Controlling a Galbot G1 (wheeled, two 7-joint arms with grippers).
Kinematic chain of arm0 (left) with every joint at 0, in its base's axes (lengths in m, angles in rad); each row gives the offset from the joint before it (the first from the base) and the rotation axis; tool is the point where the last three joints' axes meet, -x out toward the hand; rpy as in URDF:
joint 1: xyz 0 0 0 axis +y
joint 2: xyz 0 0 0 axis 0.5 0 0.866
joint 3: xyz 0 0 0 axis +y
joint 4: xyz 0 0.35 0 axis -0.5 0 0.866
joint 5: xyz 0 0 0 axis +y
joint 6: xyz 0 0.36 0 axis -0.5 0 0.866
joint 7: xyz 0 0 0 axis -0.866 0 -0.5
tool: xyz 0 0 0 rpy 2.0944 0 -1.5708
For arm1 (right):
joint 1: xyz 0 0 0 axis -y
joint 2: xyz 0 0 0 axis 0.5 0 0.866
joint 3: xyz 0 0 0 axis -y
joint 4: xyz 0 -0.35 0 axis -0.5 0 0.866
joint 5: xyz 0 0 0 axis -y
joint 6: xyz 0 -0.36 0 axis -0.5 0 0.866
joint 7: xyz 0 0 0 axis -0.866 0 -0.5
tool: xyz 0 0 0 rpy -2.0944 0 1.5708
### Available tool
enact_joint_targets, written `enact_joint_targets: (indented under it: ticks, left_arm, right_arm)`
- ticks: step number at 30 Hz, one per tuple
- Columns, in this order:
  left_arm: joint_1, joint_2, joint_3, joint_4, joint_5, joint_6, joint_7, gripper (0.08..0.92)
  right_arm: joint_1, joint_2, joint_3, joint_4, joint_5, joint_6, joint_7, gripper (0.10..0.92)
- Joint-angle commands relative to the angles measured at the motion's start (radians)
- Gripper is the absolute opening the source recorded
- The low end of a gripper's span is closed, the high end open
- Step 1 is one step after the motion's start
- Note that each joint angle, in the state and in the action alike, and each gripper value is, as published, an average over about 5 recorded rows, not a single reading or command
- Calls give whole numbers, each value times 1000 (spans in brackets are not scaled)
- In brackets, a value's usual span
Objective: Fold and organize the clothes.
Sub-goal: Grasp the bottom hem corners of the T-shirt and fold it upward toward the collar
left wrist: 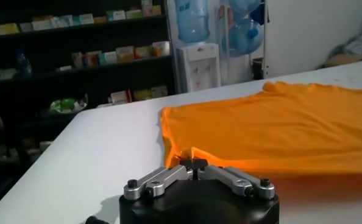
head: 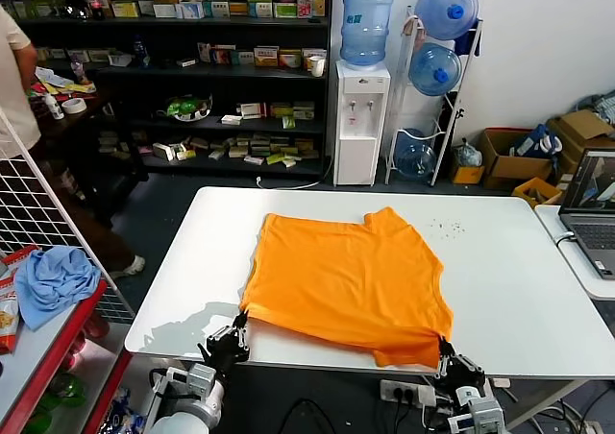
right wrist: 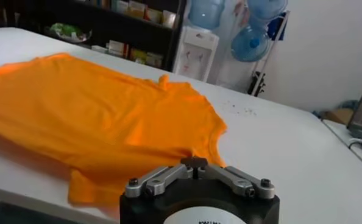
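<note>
Left hand [head: 239,316], right hand [head: 443,343] pinched closed on T-shirt [head: 351,280] near-edge corners, table [head: 500,280].

Both arms low at the near edge of the desk [head: 519,280], reaching up from below the head view.

Left pincer [head: 239,319] at the near-left, fingers pressed together, tips at the near-left corner of the orange T-shirt [head: 351,280]; whether they pinch the cloth can't be told. In the left wrist view the fingertips [left wrist: 193,162] meet right at the hem.

Right pincer [head: 445,346] at the near-right, also closed, tips at the shirt's near-right corner. Both wrists angle forward and slightly down.
</note>
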Motion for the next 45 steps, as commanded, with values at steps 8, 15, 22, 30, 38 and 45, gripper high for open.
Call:
enact_joint_targets:
  ticks: [8,15,22,30,38,45]
  left_arm:
    - [-225,9,45,205,0,-10,2,97]
    - [-295,10,73,283,-18,-7,7,97]
    - [-308,-7,77,299,-19,-15,17,97]
    - [-228,7,58,206,-54,-9,13,232]
    - [-164,-2,56,142,-115,7,5,466]
    - [-162,-13,61,155,-161,26,0,665]
  right_arm:
    - [301,-57,-30,-282,25,101,-47,124]
    - [421,-64,-81,-397,57,86,-51,124]
    - [480,-44,-107,-466,77,94,-61,125]
    - [388,-57,-83,-332,120,10,-76,280]
    - [207,-88,-1,-163,147,-100,-69,514]
    - [149,-101,75,-164,189,-134,-65,713]
